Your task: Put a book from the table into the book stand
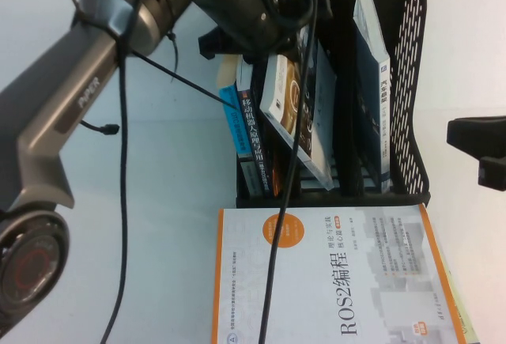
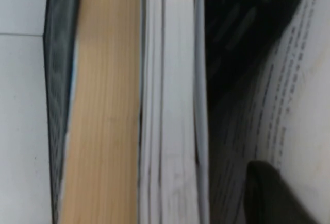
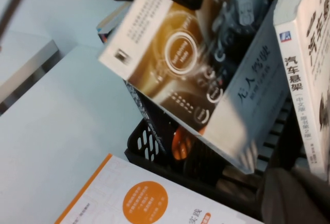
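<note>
Left gripper (image 1: pixel 265 43): fingers hidden

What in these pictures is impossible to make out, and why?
- Left gripper, above the book stand: in the high view its fingers are hidden by its own arm and cables, so its hold on the tilted book cannot be seen.
- Left wrist view: blurred page edges, too close.
- Right gripper, at the table's right side: cut off by the high view's edge.
</note>
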